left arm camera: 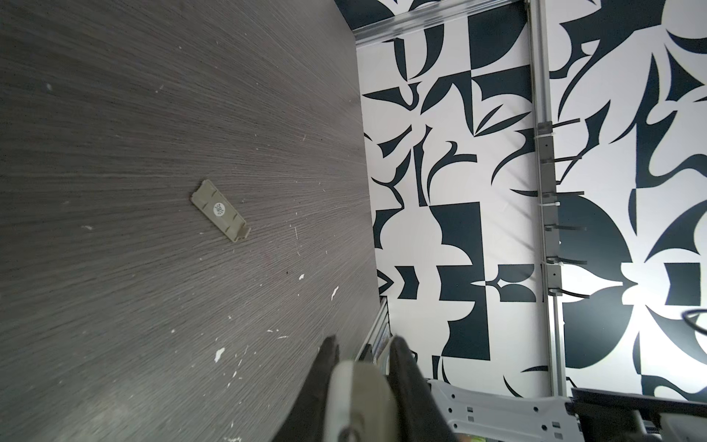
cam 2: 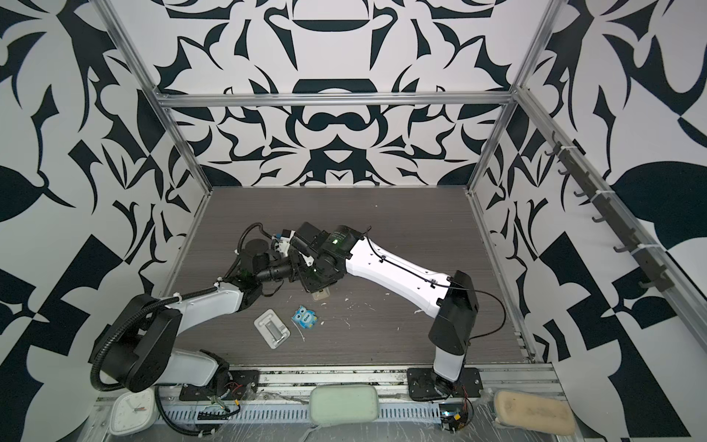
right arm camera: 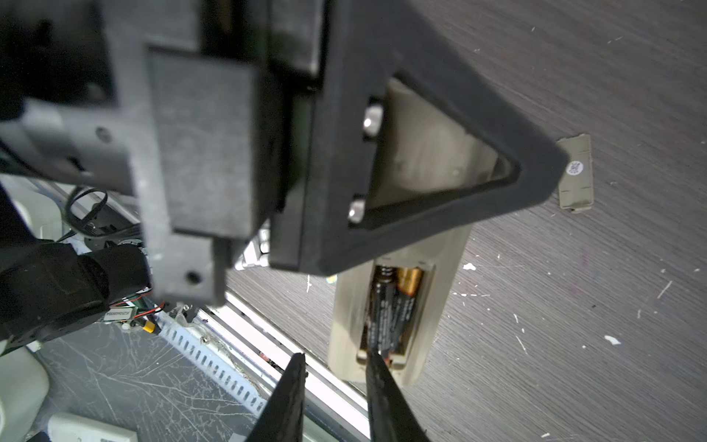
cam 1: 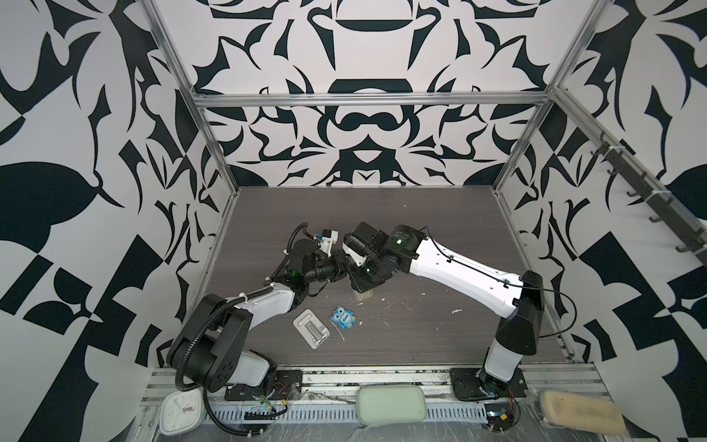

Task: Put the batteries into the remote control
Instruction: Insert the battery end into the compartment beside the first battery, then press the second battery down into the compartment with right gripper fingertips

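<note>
At the middle of the dark grey wood-grain counter (cam 1: 440,229), the L and R arms converge.

L end effector (left arm camera: 363,352): clamped on the slim beige-white rectangular remote control (right arm camera: 445,275). The remote's plain back faces the R wrist cam. In a top view only one end of the remote shows below the arms (cam 1: 363,294).

Battery bay: uncovered. The two slim dark batteries w/ gold bands (right arm camera: 396,306) lie side by side inside it.

R end effector (right arm camera: 334,369): narrow gap, nothing between the fingers. One black fingertip (right arm camera: 377,367) sits at the bay's end, over a battery; contact cannot be confirmed.

The small flat beige cover w/ round sticker (left arm camera: 220,210) lies on the counter, apart from the remote.

Toward the front edge, clear of both arms: a white rectangular tray w/ metal piece (cam 1: 311,328) and, just beside it, a blue owl-shaped item (cam 1: 343,316).
</note>
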Robot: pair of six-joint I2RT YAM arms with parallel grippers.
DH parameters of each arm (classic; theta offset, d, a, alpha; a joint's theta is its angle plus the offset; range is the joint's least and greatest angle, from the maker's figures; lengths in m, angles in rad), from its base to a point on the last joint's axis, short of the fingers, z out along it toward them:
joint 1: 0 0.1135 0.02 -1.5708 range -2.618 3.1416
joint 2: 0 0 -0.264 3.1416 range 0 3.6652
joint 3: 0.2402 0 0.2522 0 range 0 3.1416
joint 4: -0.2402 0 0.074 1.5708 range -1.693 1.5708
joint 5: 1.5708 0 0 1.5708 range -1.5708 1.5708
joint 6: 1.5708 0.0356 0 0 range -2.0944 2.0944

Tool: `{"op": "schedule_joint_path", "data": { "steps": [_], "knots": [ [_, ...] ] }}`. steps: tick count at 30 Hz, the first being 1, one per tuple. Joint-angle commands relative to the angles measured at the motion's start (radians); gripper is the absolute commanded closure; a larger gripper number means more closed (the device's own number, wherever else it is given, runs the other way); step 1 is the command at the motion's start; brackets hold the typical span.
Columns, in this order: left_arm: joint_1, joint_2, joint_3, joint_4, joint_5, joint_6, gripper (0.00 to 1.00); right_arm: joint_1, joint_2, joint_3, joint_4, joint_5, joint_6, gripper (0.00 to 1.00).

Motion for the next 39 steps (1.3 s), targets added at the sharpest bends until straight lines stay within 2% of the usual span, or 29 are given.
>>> {"op": "schedule_joint_path", "data": {
  "steps": [1, 5, 10, 16, 19, 25, 39],
  "knots": [
    [-0.003, -0.035, -0.002, 0.018, 0.047, -0.012, 1.00, 0.006, -0.107, 0.012, 0.061, 0.009, -0.104, 0.67],
    [-0.003, -0.045, 0.033, -0.017, 0.122, -0.013, 1.00, 0.006, -0.200, 0.012, 0.072, -0.029, -0.339, 0.65],
    [-0.004, -0.074, 0.069, -0.089, 0.202, -0.003, 1.00, 0.006, -0.312, -0.023, 0.070, -0.128, -0.561, 0.62],
    [-0.003, -0.125, 0.130, -0.250, 0.241, 0.057, 1.00, 0.007, -0.359, -0.081, 0.021, -0.155, -0.758, 0.69],
    [-0.001, -0.130, 0.145, -0.285, 0.243, 0.065, 1.00, 0.013, -0.339, -0.073, 0.002, -0.134, -0.818, 0.76],
    [-0.002, -0.130, 0.155, -0.286, 0.235, 0.053, 1.00, 0.024, -0.288, -0.046, -0.018, -0.106, -0.913, 0.79],
    [-0.002, -0.130, 0.168, -0.288, 0.240, 0.038, 1.00, 0.059, -0.251, -0.060, -0.015, -0.087, -0.989, 0.78]
  ]
}}
